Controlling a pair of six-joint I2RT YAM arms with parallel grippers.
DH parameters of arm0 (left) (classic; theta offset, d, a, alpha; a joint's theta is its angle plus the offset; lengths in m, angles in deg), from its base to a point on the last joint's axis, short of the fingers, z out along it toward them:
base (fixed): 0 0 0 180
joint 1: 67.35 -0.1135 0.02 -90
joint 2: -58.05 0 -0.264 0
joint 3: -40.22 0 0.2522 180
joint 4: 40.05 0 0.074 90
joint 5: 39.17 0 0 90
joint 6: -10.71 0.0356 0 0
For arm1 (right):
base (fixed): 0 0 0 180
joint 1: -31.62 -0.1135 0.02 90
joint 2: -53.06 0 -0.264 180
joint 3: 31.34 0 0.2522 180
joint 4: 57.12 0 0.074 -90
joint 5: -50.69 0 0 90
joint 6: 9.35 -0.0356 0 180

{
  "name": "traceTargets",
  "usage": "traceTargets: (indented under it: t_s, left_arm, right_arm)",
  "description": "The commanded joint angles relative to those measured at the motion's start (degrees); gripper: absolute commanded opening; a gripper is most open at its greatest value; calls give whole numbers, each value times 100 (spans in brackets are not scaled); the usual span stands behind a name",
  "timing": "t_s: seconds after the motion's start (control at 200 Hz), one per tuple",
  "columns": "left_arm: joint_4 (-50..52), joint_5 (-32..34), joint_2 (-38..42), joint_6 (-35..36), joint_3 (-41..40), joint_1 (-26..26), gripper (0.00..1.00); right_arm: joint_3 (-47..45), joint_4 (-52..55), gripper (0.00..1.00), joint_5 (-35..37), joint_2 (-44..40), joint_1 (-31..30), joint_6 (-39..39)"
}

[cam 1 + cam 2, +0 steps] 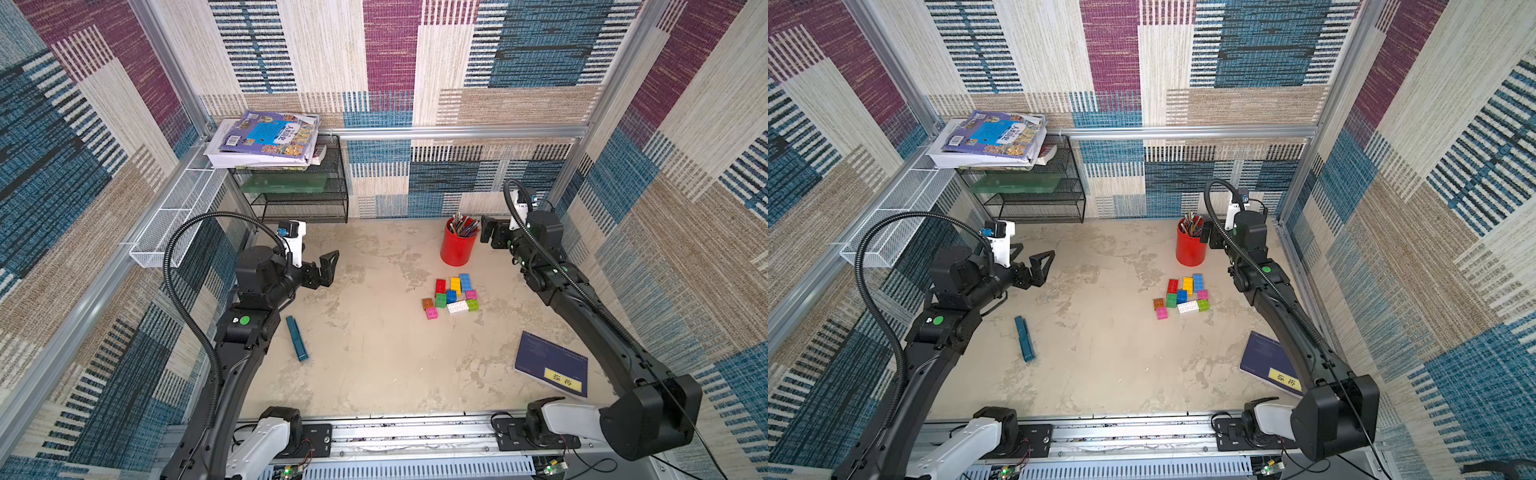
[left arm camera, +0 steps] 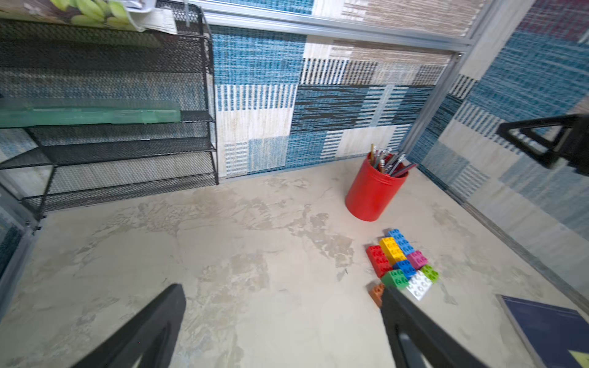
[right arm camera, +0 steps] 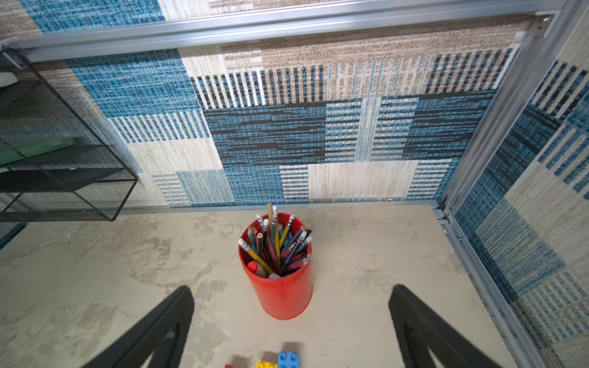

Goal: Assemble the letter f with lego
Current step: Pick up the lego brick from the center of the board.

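Nearest the lens in both top views runs the metal rail [image 1: 415,434] that carries the 2 arm bases. Beyond it, right of the middle of the surface [image 1: 374,374], the lego [image 1: 452,296] lies as 1 tight, flat cluster of 10 bricks, studs up, just in front of the red pen cup [image 1: 456,249].

The red brick [image 1: 440,286], yellow brick [image 1: 456,285] and long blue brick [image 1: 465,281] lie side by side, their long axes pointing toward the back wall. The long white brick [image 1: 458,306] lies crosswise in front of them. Whether any bricks are pressed together or merely touch cannot be told.

The left gripper [image 1: 1034,258] hangs over the left side, well apart from the lego, its fingers [image 2: 143,328] apart and empty. The right gripper [image 1: 490,232] hangs beside the pen cup, its fingers [image 3: 424,328] wide apart, holding nothing.

In the left wrist view a finger covers part of the orange brick [image 2: 377,291]. The right wrist view cuts the lego down to 3 brick tops at the frame edge. In a top view the right arm hides part of the dark blue notebook [image 1: 1262,357]. The right gripper's fingers are hard to make out in both top views.
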Motion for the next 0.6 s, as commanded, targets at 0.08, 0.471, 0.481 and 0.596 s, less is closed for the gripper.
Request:
traceTargets:
  t_s: [0.08,0.471,0.481,0.596]
  left_arm:
    - [498,-192,378,-402,-381,757,99]
    - [-438,1269,977,-689,-2138,2712,99]
    - [-477,1287,966,-694,-2173,2748,99]
    - [-967,1379,715,-801,-2627,3067,99]
  right_arm:
    - [-206,939,97,-513,-242,-271,-300]
    - [-1089,723,78,-58,227,-1139,-736]
    - [-1103,709,78,-34,252,-1164,-748]
    - [-1309,487,70,85,526,-1391,-916]
